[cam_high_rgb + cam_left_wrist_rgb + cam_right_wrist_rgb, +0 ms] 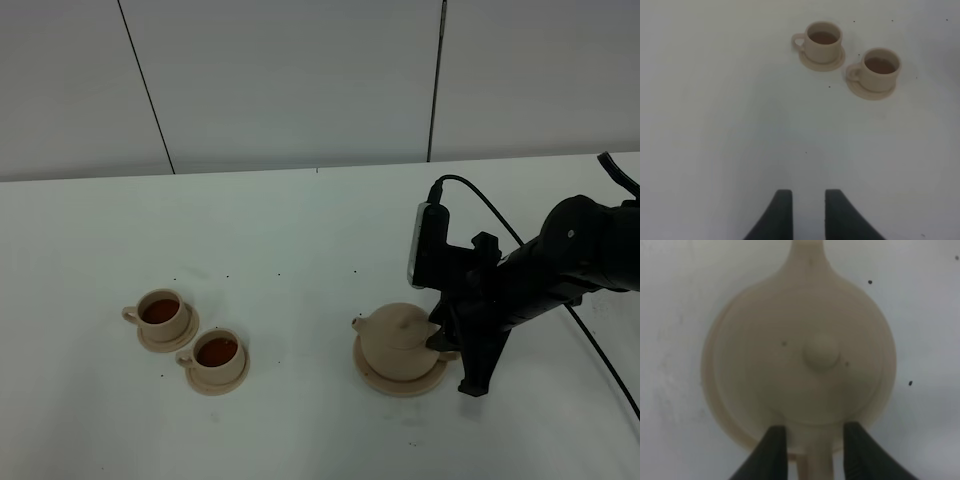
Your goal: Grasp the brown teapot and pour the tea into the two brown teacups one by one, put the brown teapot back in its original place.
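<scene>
My right gripper (812, 450) sits at the back of the brown teapot (398, 341), with one finger on each side of the loop handle (818, 460). The jaws are a little way apart. I see thin gaps between the fingers and the handle, so I think I am not squeezing it, though the view is too close to be sure.

The teapot sits on its big saucer (400, 382), right in front of my gripper, with the spout pointing away from me. Both teacups (823, 38) (881, 66) have dark tea in them. They stand on their little saucers, well apart from my right gripper, out past the spout. So the pouring looks done, and the pot looks home.

What can go wrong now? The handle is between my fingers. If I pull away sideways, a finger can catch the handle and drag the pot off its saucer, or tip it and spill tea on the worktop. If I lift before my jaws are wide enough, the pot may come up a bit and drop with a bang. The lid could hop off too.

My left gripper (807, 212) hangs over bare worktop with its jaws a little apart, holding nothing. The cups are far in front of it. If it swings forward, it could knock a full cup.
</scene>
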`<act>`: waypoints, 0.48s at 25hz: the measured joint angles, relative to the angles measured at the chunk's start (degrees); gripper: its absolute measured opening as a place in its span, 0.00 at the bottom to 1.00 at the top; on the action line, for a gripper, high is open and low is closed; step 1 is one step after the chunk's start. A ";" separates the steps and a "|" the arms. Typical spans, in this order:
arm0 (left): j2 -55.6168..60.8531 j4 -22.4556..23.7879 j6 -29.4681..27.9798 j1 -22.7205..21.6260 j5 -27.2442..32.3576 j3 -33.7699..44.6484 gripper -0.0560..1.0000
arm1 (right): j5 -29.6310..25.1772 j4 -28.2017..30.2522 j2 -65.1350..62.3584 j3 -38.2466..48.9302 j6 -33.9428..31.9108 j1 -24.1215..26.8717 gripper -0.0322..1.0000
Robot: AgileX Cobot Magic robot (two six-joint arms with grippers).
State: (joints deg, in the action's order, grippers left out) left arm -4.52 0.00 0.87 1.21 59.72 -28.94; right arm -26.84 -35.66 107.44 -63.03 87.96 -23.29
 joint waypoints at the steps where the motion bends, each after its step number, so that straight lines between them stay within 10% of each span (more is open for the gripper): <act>1: 0.00 0.00 0.00 0.00 0.00 0.00 0.27 | 0.00 0.00 0.00 0.00 -0.19 0.00 0.30; 12: 0.00 0.00 0.00 0.00 0.00 0.00 0.27 | -0.34 0.06 -3.00 0.00 -1.24 0.24 0.30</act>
State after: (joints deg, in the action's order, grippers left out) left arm -4.52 0.00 0.87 1.21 59.72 -28.94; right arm -27.18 -35.60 104.44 -63.03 86.73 -23.05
